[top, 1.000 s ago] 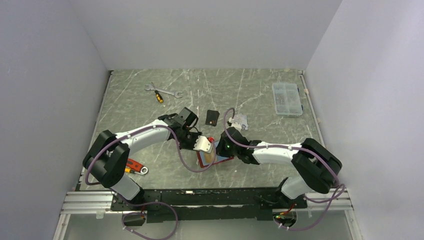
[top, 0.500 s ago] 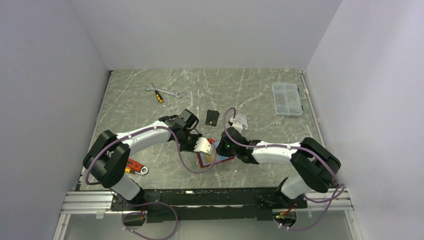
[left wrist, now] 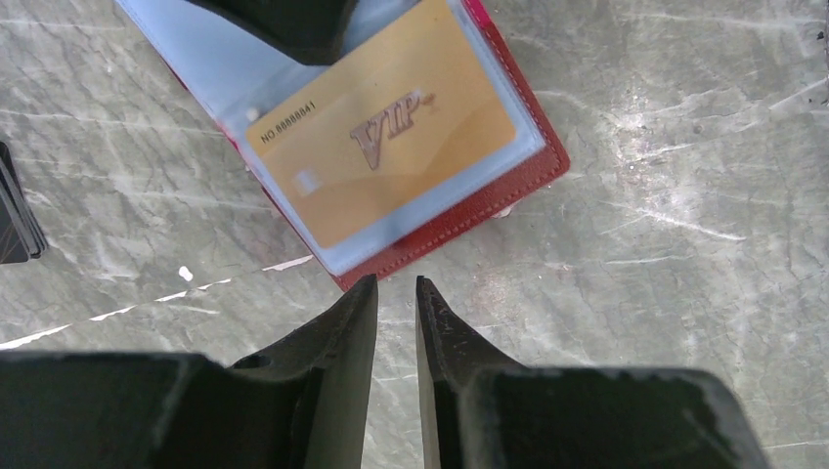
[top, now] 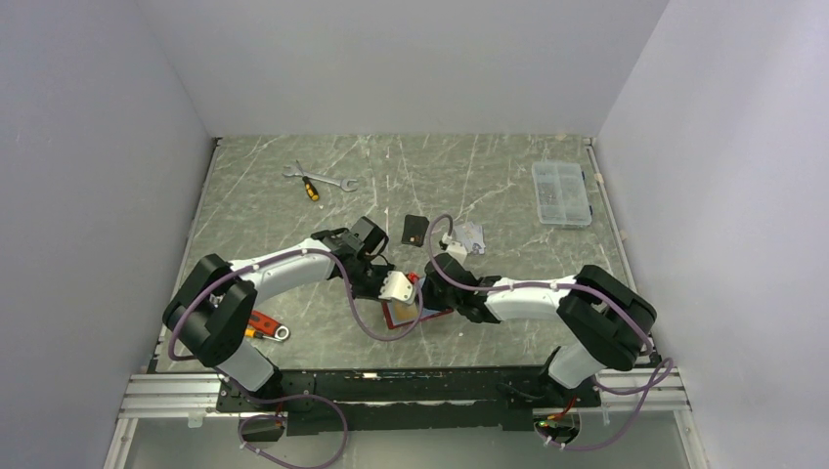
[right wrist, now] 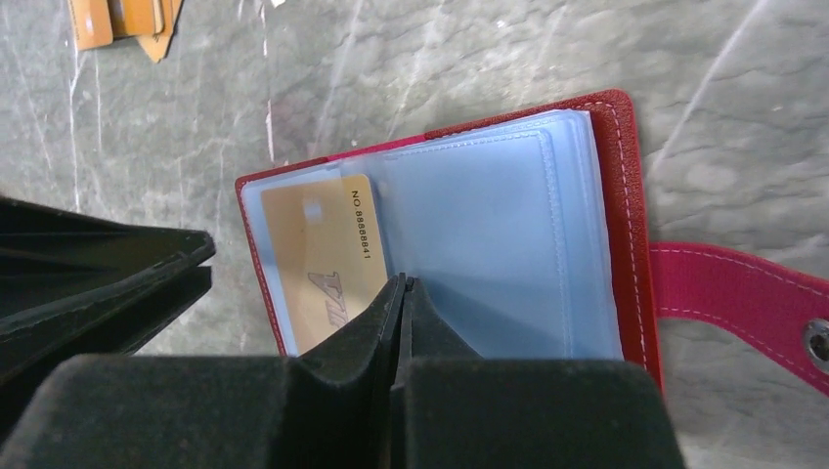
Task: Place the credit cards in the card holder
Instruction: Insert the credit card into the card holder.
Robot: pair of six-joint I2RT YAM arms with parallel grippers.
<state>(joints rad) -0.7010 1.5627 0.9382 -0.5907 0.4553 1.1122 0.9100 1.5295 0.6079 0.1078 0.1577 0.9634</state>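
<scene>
The dark-red card holder (left wrist: 459, 220) lies open on the table, its clear sleeves (right wrist: 489, 244) facing up. An orange VIP credit card (left wrist: 386, 142) sits inside one sleeve. My right gripper (right wrist: 401, 283) is shut, its tips resting on the sleeves beside that card, with nothing visibly between them. My left gripper (left wrist: 396, 285) hovers just off the holder's corner, open a narrow gap with nothing in it. The snap tab (right wrist: 743, 293) sticks out to the side. More orange cards (right wrist: 122, 21), a black stack (top: 415, 229) and silver-grey cards (top: 469, 234) lie on the table beyond.
A wrench and a yellow-handled screwdriver (top: 318, 181) lie at the far left. A clear compartment box (top: 561, 192) sits at the far right. A red-handled tool (top: 262, 325) lies by the left arm's base. White walls close in three sides.
My right gripper has shifted slightly left over the holder and its jaws have closed fully. The orange card now lies in the sleeve. The left arm has barely moved.
</scene>
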